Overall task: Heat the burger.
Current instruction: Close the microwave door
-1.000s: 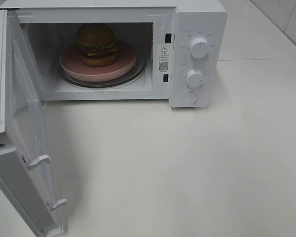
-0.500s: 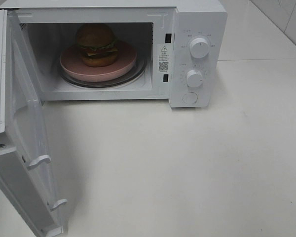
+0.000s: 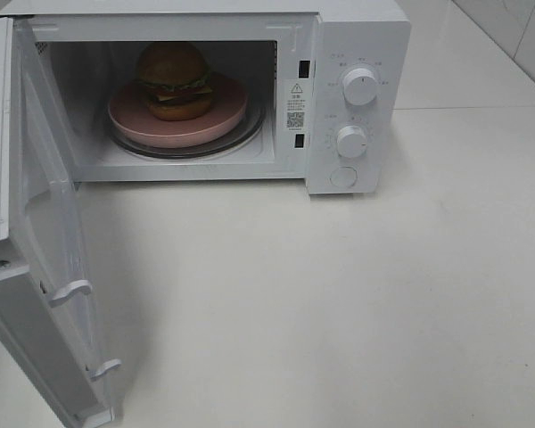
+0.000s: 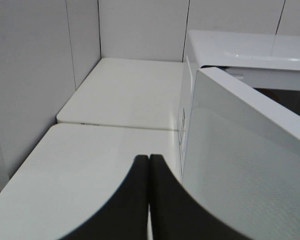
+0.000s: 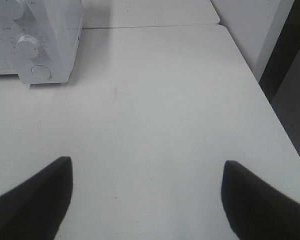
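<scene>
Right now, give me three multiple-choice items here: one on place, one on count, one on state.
1. Where is the burger? A) on the pink plate inside the microwave B) on the table C) atop the microwave
2. How many knobs sit above the round button? A) one B) two C) four
3. The door is: A) shut B) swung open C) missing
Answers: A, it rests on the plate inside; B, two are stacked there; B, it stands swung out.

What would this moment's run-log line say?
burger: on plate inside microwave | door: open | left gripper: shut, empty | right gripper: open
</scene>
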You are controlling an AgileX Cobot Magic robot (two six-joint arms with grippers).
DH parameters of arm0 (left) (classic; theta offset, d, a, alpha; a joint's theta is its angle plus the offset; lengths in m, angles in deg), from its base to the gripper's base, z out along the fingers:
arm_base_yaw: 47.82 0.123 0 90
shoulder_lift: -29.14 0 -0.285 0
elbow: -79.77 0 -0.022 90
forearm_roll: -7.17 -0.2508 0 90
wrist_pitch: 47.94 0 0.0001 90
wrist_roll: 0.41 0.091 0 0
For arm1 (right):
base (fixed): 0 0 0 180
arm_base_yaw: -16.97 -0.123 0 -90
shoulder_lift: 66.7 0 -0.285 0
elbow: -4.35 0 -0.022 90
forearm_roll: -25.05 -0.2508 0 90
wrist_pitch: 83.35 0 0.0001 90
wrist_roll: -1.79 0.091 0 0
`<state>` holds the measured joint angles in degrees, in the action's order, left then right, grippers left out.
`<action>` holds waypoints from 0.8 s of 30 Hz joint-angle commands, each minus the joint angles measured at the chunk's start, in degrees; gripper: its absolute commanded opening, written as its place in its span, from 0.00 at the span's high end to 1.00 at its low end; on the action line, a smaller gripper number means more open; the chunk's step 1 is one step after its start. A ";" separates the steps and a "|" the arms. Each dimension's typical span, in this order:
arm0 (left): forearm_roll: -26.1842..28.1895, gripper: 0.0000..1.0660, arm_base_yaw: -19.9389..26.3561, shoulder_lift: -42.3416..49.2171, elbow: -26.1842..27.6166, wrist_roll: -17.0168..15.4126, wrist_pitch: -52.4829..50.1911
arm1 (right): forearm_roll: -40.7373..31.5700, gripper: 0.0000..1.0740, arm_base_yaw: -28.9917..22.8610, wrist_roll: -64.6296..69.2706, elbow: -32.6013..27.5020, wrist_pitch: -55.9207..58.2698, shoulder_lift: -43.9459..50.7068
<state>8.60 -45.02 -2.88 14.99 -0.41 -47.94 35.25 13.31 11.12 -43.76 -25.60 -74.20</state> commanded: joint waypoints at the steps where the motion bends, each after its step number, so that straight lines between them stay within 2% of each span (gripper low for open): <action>1: 2.01 1.00 -0.11 -2.86 -3.90 -0.57 -13.24 | -0.17 0.29 0.46 0.46 -0.23 -0.11 1.43; 4: 3.78 1.00 -0.11 -6.19 -4.87 -0.57 -17.30 | -0.17 0.29 0.46 0.46 -0.23 -0.11 1.43; 14: 3.21 1.00 -0.11 -19.71 -4.87 -0.57 -26.81 | -0.17 0.29 0.46 0.52 -0.23 -0.11 1.43; 16: 3.21 1.00 -0.11 -22.57 -4.87 -1.55 -29.74 | -0.17 0.29 0.46 0.52 -0.23 -0.11 1.43; 18: 2.58 1.00 -0.11 -27.27 -4.87 -4.81 -33.98 | -0.17 0.29 0.46 0.52 -0.23 -0.11 1.43; 19: 2.58 1.00 -0.11 -27.27 -4.87 -4.81 -33.98 | -0.17 0.29 0.46 0.52 -0.23 -0.11 1.43; 21: 0.29 1.00 -0.11 -31.80 -4.87 -8.31 -37.13 | -0.17 0.29 0.46 0.52 -0.23 -0.11 1.43; 24: -2.29 1.00 -0.11 -34.84 -4.87 -10.20 -39.59 | -0.17 0.29 0.46 0.52 -0.23 -0.11 1.43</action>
<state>7.17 -45.02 -37.32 10.23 -9.18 -85.93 35.25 13.31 11.12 -43.76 -25.60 -74.20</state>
